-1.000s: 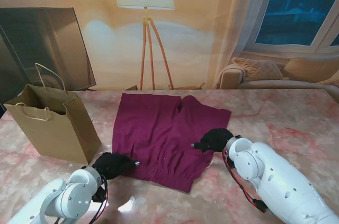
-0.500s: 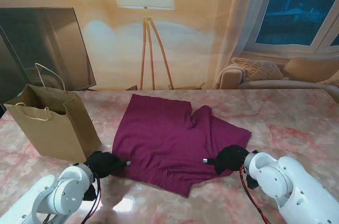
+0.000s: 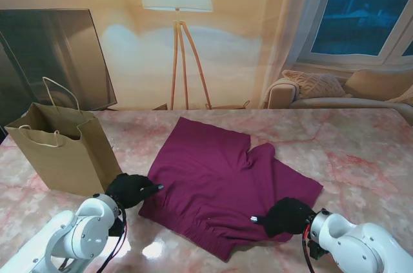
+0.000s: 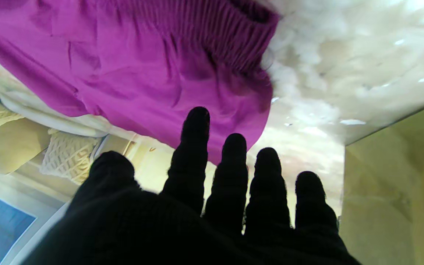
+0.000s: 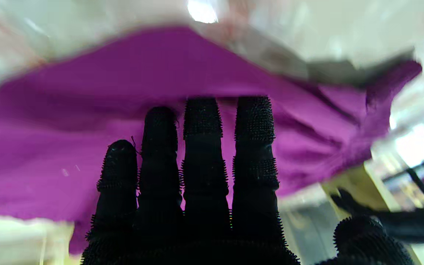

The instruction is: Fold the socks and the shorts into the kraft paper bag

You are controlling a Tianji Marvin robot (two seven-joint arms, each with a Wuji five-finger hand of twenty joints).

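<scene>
Shorts of a deep magenta cloth lie spread on the pink marbled counter, turned at a slant, with the ribbed waistband along the edge nearer to the robot and the two legs pointing away. No label, brand or print can be read on the cloth in any view.

The kraft paper bag stands upright and open on the left of the counter, just beside the shorts but apart from them, its string handles raised. Its brown faces carry no writing that can be made out.

The left hand, in a black glove, sits at the left corner of the waistband, between the bag and the shorts. In the left wrist view its fingers are stretched out straight and a little apart, with nothing held between them; whether the tips touch the cloth cannot be told.

The right hand is over the outer side of the right leg. In the right wrist view, which is blurred, its nubbed fingers lie straight and side by side against the cloth, the thumb set apart, gripping nothing.

No socks can be made out.
</scene>
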